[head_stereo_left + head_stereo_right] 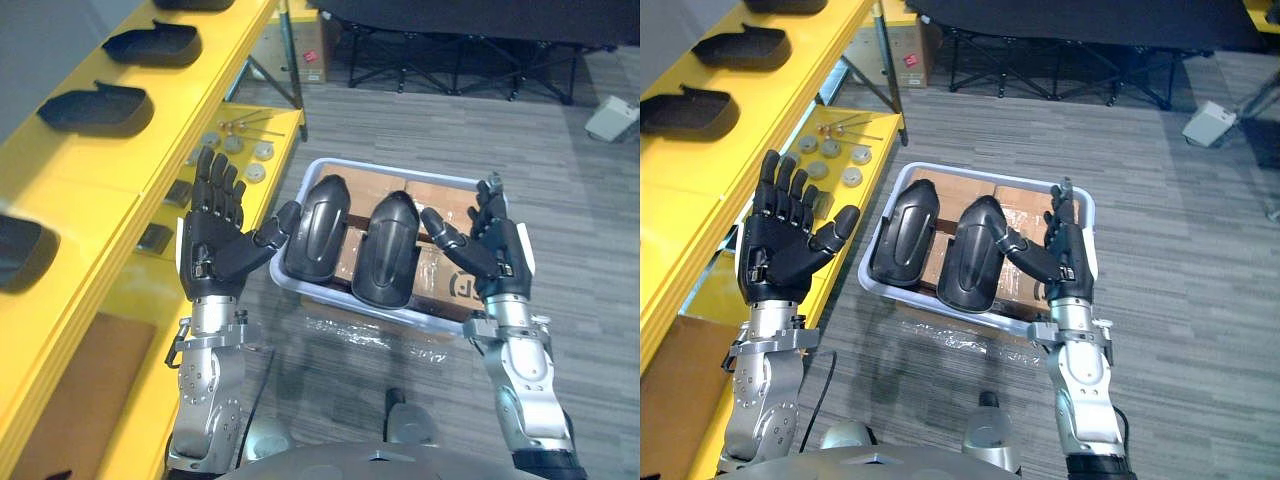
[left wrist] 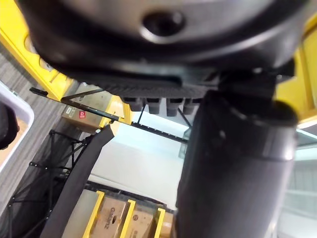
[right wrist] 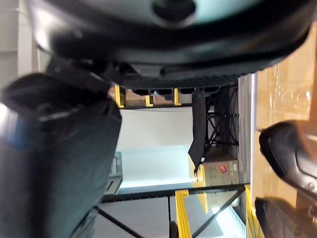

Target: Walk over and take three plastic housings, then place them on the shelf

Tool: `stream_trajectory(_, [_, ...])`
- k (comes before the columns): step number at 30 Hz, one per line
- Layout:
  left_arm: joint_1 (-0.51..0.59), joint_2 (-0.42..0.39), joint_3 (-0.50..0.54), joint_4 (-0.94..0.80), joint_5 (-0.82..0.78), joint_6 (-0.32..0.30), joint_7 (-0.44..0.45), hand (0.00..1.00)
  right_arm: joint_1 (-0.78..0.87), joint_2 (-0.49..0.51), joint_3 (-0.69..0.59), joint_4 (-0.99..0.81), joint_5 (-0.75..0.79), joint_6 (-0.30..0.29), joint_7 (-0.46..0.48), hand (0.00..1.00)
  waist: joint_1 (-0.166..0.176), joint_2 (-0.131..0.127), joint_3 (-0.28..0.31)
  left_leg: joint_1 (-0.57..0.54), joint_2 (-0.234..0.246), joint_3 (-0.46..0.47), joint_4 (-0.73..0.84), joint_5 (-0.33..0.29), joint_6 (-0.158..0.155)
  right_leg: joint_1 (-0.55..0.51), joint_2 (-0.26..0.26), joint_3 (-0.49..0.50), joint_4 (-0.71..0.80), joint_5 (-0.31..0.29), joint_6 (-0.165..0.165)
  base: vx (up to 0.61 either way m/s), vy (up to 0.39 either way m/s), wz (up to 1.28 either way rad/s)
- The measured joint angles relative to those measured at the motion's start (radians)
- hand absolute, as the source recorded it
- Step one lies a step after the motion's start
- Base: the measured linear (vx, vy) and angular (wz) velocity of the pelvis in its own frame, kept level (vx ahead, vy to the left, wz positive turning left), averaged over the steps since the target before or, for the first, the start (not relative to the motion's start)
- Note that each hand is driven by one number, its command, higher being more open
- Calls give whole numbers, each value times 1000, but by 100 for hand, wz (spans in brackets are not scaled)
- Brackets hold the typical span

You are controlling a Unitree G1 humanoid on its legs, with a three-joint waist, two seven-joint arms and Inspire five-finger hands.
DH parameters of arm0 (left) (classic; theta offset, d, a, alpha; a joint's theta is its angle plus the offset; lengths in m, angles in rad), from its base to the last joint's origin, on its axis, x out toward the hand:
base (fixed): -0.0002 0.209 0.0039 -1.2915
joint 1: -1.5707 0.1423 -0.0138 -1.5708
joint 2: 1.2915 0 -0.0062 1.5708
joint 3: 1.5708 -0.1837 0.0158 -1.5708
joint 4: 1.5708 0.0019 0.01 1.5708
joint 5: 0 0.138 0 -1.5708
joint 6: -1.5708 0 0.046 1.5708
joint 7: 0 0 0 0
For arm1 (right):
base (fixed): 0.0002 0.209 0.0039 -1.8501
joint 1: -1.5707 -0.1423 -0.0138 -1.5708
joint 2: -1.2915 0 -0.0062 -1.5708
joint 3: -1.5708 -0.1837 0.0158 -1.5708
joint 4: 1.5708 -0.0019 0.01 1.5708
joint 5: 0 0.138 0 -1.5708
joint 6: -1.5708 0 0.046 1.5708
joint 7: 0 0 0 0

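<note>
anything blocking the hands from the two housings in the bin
Nothing visible does. The left housing and right housing lie uncovered on cardboard in the white bin. The left hand and right hand are open on either side of them, palms facing in.

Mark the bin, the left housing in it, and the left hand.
bin (image 1: 322, 294): left eye view, near rim.
left housing (image 1: 318, 232): left eye view, its domed back.
left hand (image 1: 212, 245): left eye view, palm.
</note>
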Motion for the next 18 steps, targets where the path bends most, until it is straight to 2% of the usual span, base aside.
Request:
stream_trajectory(1, [5, -4, 0, 0, 0, 0, -3, 100, 8, -3, -8, -2, -3, 0, -2, 100, -1, 11, -7, 5, -19, -5, -46, 9, 13, -10, 2, 3, 1, 4, 6, -5, 94, -41])
stream_trajectory(2, [7, -6, -1, 0, 0, 0, -9, 100, 22, 1, -14, -3, -4, 0, -11, 100, -1, 23, -16, 29, -26, -2, -91, 12, 3, -18, 0, 6, 1, 10, 16, -1, 106, -25])
stream_trajectory(3, [13, -5, 2, -1, -2, -2, -22, 100, 37, 8, -10, -7, -13, 0, -40, 100, 0, 14, -16, 51, -45, -3, -144, 13, -4, -28, -6, 7, -8, 23, 39, -13, 145, -19])
stream_trajectory(5, [29, -3, 4, 0, -2, 1, -32, 100, 53, 20, -1, -8, -28, 8, -55, 100, 4, -4, -19, 52, -66, 7, -154, 15, -7, -25, -25, 8, -38, 50, 55, -36, 129, -19])
stream_trajectory(8, [65, 19, 23, 0, -1, 3, -46, 100, 75, 52, -6, 0, -49, 99, -89, 100, 11, -45, -32, 53, -95, 26, -151, 11, 2, 0, -59, -6, -120, 112, 77, -62, 125, -15])
stream_trajectory(10, [63, 48, 34, 0, -2, 3, -42, 100, 73, 56, -23, 69, -51, 137, -114, 100, 14, -61, -30, 44, -107, 25, -132, 3, 14, 9, -71, -11, -141, 135, 82, -84, 93, 1])
stream_trajectory(14, [58, 59, 38, 0, -37, 4, -38, 100, 14, 56, -79, 272, -92, 174, -185, 100, 27, -75, -18, -25, -106, 4, -53, -26, 17, -1, -80, -39, -156, 148, 81, -90, 20, 12])
stream_trajectory(16, [49, 59, 38, 0, -43, 5, -37, 100, -60, 49, -117, 365, -132, 194, -249, 100, 31, -73, 6, -74, -103, -14, -16, -30, 19, -22, -79, -53, -157, 160, 77, -106, -6, 21])
stream_trajectory(18, [30, 59, 38, -1, -43, 7, -37, 100, -183, -7, -143, 456, -163, 210, -339, 100, 40, -69, 60, -131, -102, -39, 31, -30, 20, -46, -75, -72, -157, 178, 71, -153, -5, 24])
